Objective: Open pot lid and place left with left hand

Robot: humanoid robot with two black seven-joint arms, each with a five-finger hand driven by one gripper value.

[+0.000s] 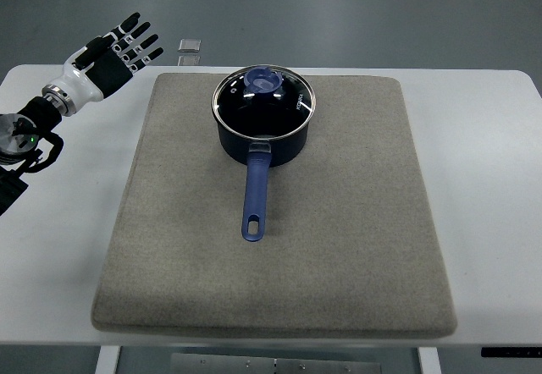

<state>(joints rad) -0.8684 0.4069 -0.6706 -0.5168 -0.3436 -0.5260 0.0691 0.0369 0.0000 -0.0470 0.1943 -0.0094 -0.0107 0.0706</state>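
A dark blue pot (pixel 262 137) stands on the far middle of a grey mat (pixel 339 222), its blue handle (pixel 255 198) pointing toward me. A glass lid (pixel 288 107) with a blue knob (pixel 263 81) sits closed on the pot. My left hand (pixel 125 46) is raised at the far left, over the table's back edge and well left of the pot. Its fingers are spread and it holds nothing. The right arm does not show.
The mat lies on a white table (pixel 59 247). A small grey square object (pixel 190 46) lies on the floor just beyond the table's back edge. Bare mat stretches left of the pot (pixel 174 154).
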